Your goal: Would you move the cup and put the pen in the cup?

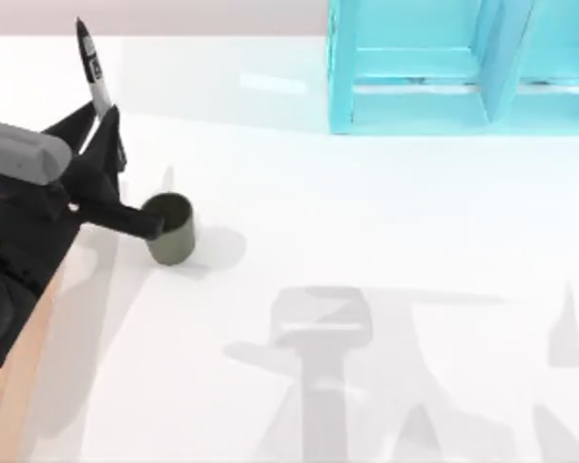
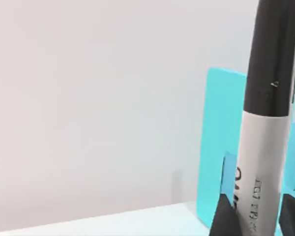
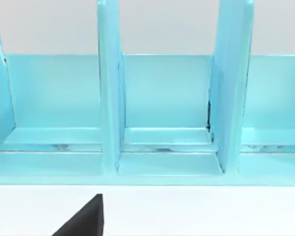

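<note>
The pen is a black marker with a grey-white middle. It stands nearly upright at the table's left, with my left gripper shut on its lower part. In the left wrist view the pen rises between the two black fingers of my left gripper. The cup, dark olive-grey and without a handle, stands upright on the white table just right of and nearer than the gripper. A black part of the left arm reaches to the cup's left side. My right gripper faces the shelf.
A cyan shelf unit with upright dividers stands at the back right of the table; the shelf is close in the right wrist view. A wooden strip runs along the table's left edge under the left arm.
</note>
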